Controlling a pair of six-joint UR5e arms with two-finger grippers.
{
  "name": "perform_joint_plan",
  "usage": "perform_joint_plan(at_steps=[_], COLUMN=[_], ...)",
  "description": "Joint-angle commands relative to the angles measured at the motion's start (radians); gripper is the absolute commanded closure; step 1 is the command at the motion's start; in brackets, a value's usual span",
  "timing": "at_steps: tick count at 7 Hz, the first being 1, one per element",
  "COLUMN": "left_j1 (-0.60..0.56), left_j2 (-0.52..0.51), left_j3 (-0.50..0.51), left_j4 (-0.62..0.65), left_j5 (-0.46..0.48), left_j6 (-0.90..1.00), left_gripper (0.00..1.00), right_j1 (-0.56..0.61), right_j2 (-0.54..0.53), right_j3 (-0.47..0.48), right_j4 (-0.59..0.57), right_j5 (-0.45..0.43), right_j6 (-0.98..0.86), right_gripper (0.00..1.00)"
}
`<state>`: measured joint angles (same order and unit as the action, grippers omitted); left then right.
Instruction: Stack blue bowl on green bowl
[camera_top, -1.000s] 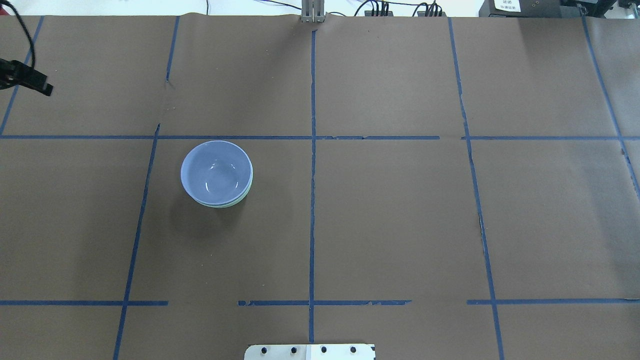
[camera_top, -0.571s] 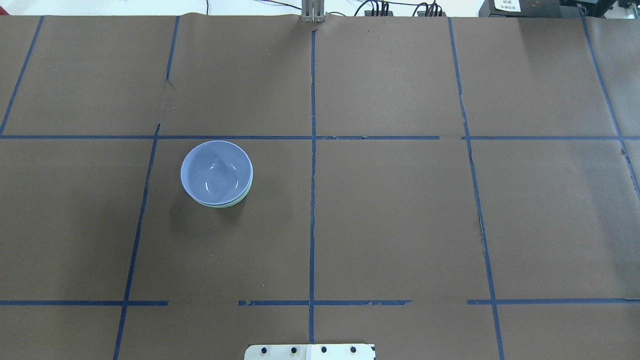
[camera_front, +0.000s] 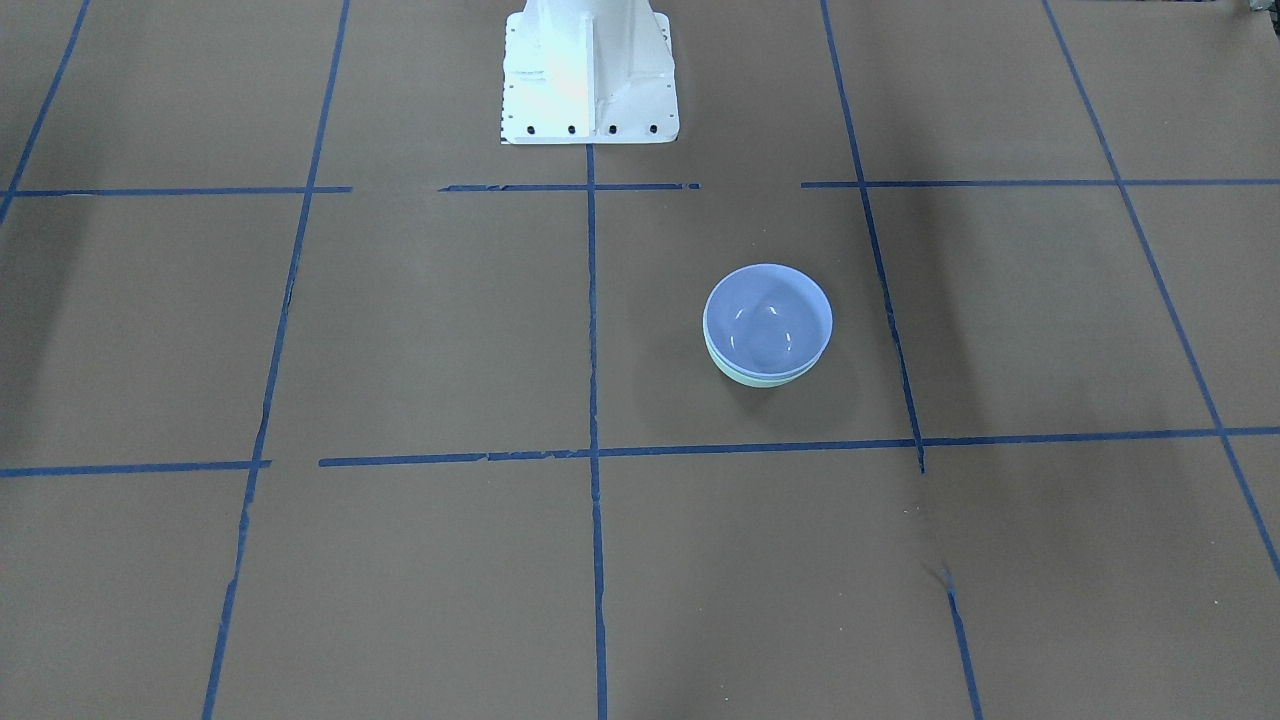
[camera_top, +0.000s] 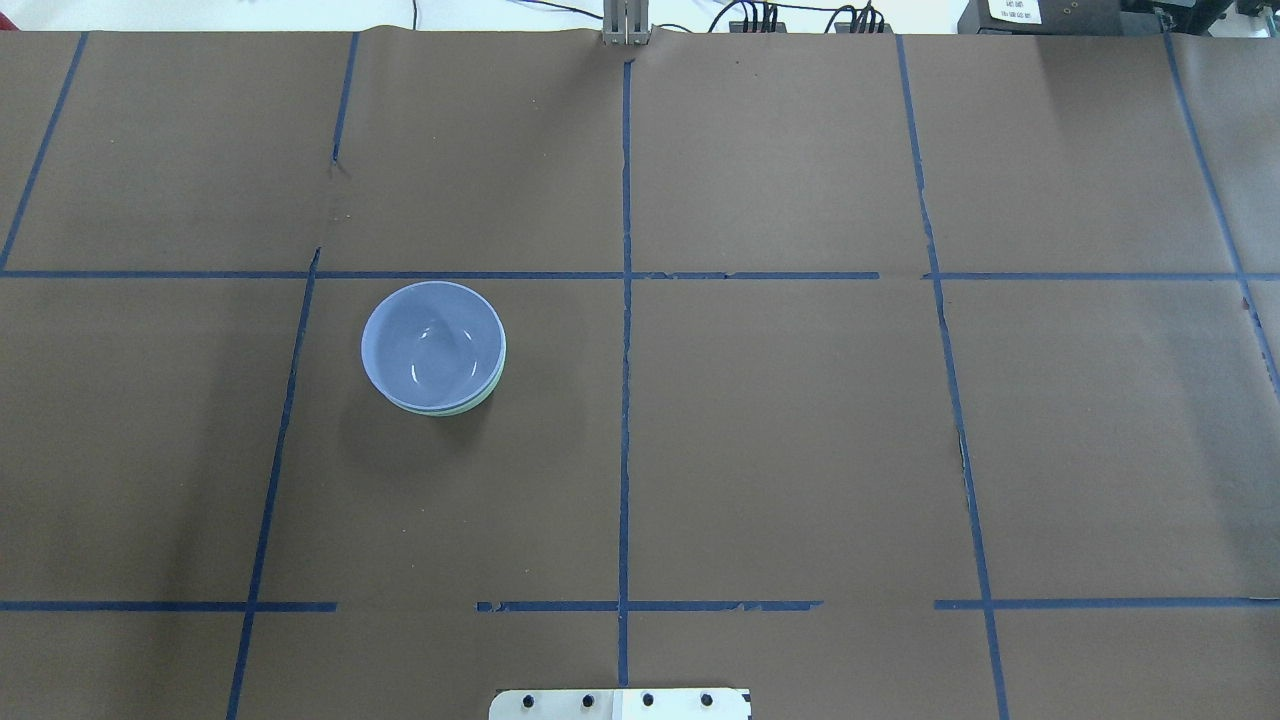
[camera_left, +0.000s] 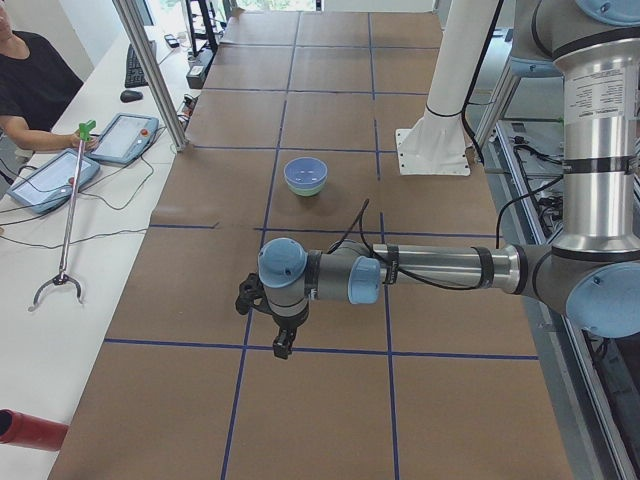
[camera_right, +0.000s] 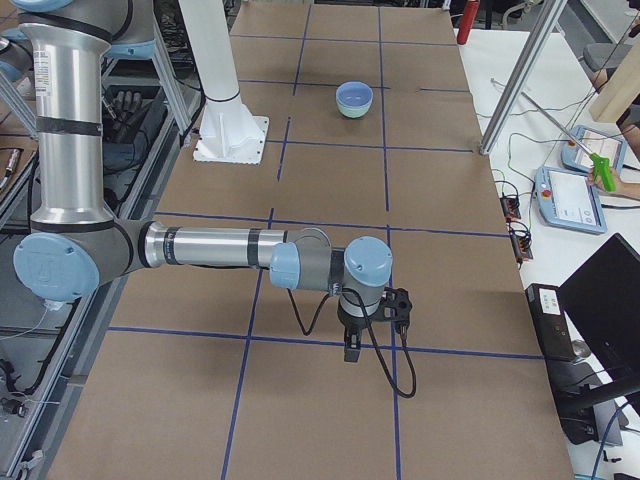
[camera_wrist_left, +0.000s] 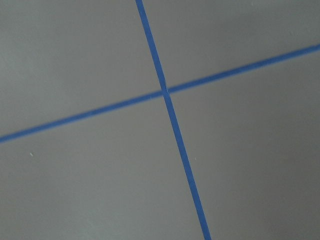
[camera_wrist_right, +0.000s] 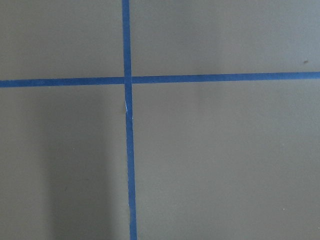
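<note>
The blue bowl (camera_top: 432, 345) sits nested inside the green bowl (camera_top: 483, 399), left of the table's middle; only a thin mint rim and lower side of the green bowl (camera_front: 760, 380) show. The stack also shows in the side views, blue bowl (camera_left: 305, 170) over green bowl (camera_left: 306, 188). My left gripper (camera_left: 283, 345) hangs over the table's left end, far from the bowls; it is open. My right gripper (camera_right: 352, 350) hangs over the right end, and it is open too. Both wrist views show only paper and tape.
Brown paper with a blue tape grid covers the table (camera_top: 800, 450). The white robot base (camera_front: 588, 70) stands at the near edge. An operator (camera_left: 25, 90) sits with tablets (camera_left: 125, 138) and a grabber stick (camera_left: 65, 220) beside the far side.
My left gripper, at the left edge of the overhead view a second ago, has moved out of that view. The stacked bowls have not moved.
</note>
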<state>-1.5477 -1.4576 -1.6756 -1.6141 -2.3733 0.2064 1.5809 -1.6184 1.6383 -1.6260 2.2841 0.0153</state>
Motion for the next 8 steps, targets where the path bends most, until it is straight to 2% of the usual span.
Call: perform_joint_plan(at_steps=[1, 3, 5, 8], left_j1=[-0.003, -0.011, -0.012, -0.014], left_j2=[0.008, 0.010, 0.010, -0.001], left_j3=[0.013, 0.016, 0.013, 0.011], left_j4=[0.002, 0.005, 0.003, 0.002], left_j5=[-0.012, -0.009, -0.006, 0.011], left_j6=[-0.005, -0.053, -0.209, -0.243], left_gripper=[0.00, 0.00, 0.00, 0.00], right_j1=[-0.001, 0.001, 0.001, 0.001], right_j2=[0.000, 0.000, 0.000, 0.000], right_j3=[0.000, 0.000, 0.000, 0.000], right_j4=[0.000, 0.000, 0.000, 0.000], right_j5=[0.000, 0.000, 0.000, 0.000], right_j6=[0.000, 0.000, 0.000, 0.000], right_gripper=[0.00, 0.00, 0.00, 0.00])
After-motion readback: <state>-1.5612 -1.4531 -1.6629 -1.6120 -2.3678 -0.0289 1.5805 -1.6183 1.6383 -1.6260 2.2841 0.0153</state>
